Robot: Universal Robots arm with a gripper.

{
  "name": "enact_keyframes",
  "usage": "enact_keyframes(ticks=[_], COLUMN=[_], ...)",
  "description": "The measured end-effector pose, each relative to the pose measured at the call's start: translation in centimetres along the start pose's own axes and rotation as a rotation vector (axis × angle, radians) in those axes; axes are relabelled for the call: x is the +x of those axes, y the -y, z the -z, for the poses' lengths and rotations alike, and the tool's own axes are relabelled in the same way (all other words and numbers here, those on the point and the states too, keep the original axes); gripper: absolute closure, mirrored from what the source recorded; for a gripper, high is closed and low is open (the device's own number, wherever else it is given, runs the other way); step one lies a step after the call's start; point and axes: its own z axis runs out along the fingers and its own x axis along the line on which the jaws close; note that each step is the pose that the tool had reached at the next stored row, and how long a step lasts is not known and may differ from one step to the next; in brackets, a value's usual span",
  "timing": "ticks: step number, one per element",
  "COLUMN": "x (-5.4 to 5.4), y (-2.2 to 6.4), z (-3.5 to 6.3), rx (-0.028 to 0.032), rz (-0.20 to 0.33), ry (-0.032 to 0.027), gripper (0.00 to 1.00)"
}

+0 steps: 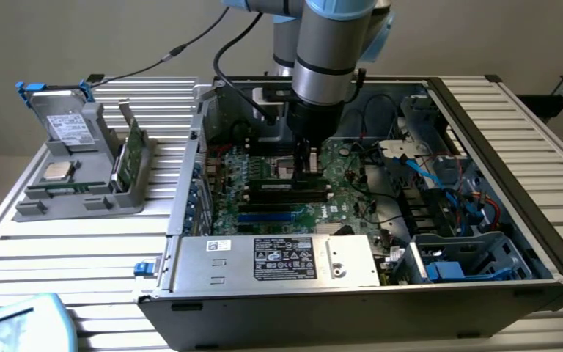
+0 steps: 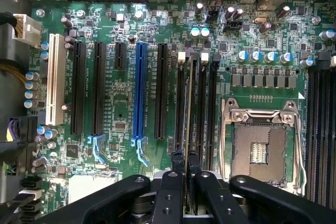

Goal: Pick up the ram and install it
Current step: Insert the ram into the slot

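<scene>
Hanging edge-on over the black memory slots (image 2: 202, 108) just beside the processor socket (image 2: 261, 145), the ram (image 2: 189, 103) is pinched in the closed gripper (image 2: 189, 192). If misaligned with its slot, it could bend or gouge the motherboard (image 2: 157, 3).

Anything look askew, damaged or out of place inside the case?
Nothing stands out. The pincer is shut on the ram, edge-on and in line with the black slots. The processor socket beside them is empty but looks intact.
</scene>
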Motion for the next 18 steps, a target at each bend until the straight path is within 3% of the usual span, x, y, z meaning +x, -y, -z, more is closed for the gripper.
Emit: enact_keyframes(ticks=[6,7,10,11,18], x=[-0.04,-0.05,-0.08,-0.10,-0.27], y=[0.03,0.03,0.04,0.05,0.05], z=[-0.03,-0.06,-0.14,-0.15,-0.20], rx=[-0.0002,-0.0002,-0.0008,-0.0009,-0.0006], rz=[0.000,0.000,-0.002,-0.002,0.005], ry=[-0.0019,-0.0040,-0.0210,-0.0226,-0.0250], gripper=[0.86,0.86,0.86,0.86,0.86])
